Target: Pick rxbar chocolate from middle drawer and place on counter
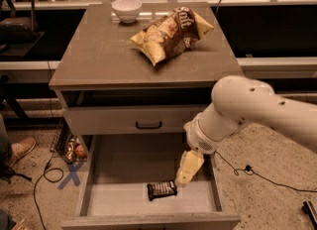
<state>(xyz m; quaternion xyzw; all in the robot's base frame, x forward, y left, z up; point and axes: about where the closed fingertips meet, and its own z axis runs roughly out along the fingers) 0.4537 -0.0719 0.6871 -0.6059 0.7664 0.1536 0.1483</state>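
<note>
The rxbar chocolate [162, 190] is a small dark bar with pale lettering. It lies flat on the pale floor of the open middle drawer [119, 174], near the drawer's front. My gripper [184, 177] hangs from the big white arm [247, 110] and reaches down into the drawer. Its pale tip is just right of the bar and slightly above it, very close to the bar's right end. The counter [94, 50] is the grey-brown top of the cabinet, above and behind the drawer.
A yellow-brown chip bag [171, 31] and a white bowl [127, 9] sit on the counter. A closed drawer front with a black handle [148, 124] is above the open drawer. Cables [47, 172], a blue floor mark [73, 174] and a shoe [19, 149] are at the left.
</note>
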